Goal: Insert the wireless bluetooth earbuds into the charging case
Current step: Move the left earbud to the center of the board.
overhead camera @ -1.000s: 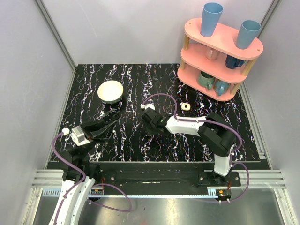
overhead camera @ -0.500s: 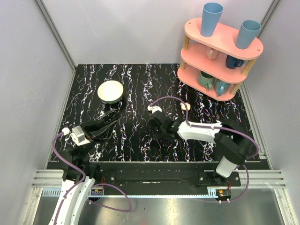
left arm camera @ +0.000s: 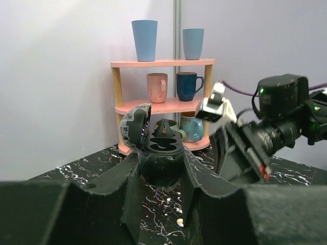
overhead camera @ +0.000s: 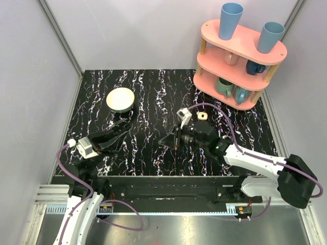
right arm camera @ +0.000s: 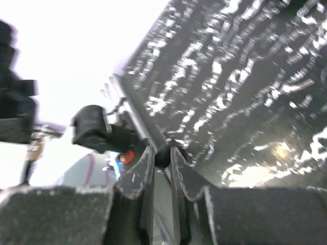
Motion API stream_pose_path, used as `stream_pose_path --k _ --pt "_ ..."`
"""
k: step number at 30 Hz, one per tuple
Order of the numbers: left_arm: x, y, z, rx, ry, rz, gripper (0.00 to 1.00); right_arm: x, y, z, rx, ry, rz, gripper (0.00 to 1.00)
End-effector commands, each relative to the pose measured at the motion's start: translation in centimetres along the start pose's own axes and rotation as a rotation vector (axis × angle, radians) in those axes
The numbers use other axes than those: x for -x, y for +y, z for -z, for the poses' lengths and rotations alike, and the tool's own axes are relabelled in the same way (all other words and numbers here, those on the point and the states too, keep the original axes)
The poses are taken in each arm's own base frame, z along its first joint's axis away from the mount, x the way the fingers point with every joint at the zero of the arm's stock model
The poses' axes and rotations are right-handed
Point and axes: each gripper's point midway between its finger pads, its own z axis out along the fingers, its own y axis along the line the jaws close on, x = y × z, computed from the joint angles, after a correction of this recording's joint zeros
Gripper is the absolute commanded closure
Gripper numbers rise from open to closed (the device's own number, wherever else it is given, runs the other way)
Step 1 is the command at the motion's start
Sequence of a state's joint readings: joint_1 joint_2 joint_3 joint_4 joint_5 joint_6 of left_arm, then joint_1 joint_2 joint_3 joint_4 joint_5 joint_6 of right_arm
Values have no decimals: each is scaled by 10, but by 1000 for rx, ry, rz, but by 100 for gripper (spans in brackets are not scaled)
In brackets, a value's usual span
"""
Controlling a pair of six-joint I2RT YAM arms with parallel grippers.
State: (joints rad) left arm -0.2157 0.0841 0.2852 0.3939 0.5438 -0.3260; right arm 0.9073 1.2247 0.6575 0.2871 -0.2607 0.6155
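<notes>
Black marbled tabletop point(overhead camera: 153, 87) is enclosed by pale grey walls, and a pink three-tier shelf point(overhead camera: 240, 51) loaded with cups is set at the upper right of the overhead frame. A cream bowl point(overhead camera: 120, 99) is placed at the upper left of the surface. Below the bowl, at the left middle of the frame, the left gripper point(overhead camera: 121, 126) is laid low over the table. In its wrist view its jaws are seen clamped on the charging case point(left arm camera: 161, 148), a dark marbled clamshell held upright with its lid point(left arm camera: 135, 122) tipped open to the left and its two sockets exposed. The right gripper point(overhead camera: 164, 141) is stretched toward the centre of the table, pointed left, well apart from the left one. In its blurred wrist view the jaws are drawn almost together, and a small dark piece point(right arm camera: 162, 154) is pinched between the tips; whether it is an earbud cannot be told. A small cream piece point(overhead camera: 202, 116) with a dark centre is left on the table just below the shelf.
</notes>
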Motion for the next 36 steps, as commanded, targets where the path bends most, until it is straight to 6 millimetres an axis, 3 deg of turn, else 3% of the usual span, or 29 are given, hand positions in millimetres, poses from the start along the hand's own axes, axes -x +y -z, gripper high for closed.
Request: stream_pose_path --k 1,3,4,5,7,8,10,11,12,13,20,27,36 --pt "16 -2 -1 -4 -53 -29 97 39 41 24 278 -115 -80 84" --pt "17 -2 -1 -2 -55 -30 97 36 30 26 297 -115 -239 84" --pt "17 -2 -1 -3 -54 -28 97 40 14 27 272 -129 -309 83" --pt "17 -3 -1 -5 -55 -29 97 33 -5 21 236 -116 -389 83" --pt "17 -3 -1 -5 -55 -29 97 29 -20 25 254 -142 -533 81" --pt "17 -3 -1 -5 -55 -29 97 16 -37 17 229 -129 -603 80" --pt "15 -2 -1 -5 -51 -25 97 11 -38 22 300 -146 -688 80" --pt "15 -2 -1 -5 -51 -24 97 -12 -58 14 249 -110 -762 80" --pt "15 -3 -1 -7 -50 -24 97 -5 -54 17 306 -144 -787 81" --pt "15 -2 -1 -5 -51 -25 97 -15 -62 13 281 -124 -823 84" --pt "13 0 -2 0 -41 -20 97 -35 -90 6 134 -119 -796 80" --pt "11 0 -3 -2 -37 -15 97 -68 -125 8 -76 -69 -788 76" --pt "10 0 -3 -5 -35 -10 97 -82 -147 15 -241 -40 -715 72"
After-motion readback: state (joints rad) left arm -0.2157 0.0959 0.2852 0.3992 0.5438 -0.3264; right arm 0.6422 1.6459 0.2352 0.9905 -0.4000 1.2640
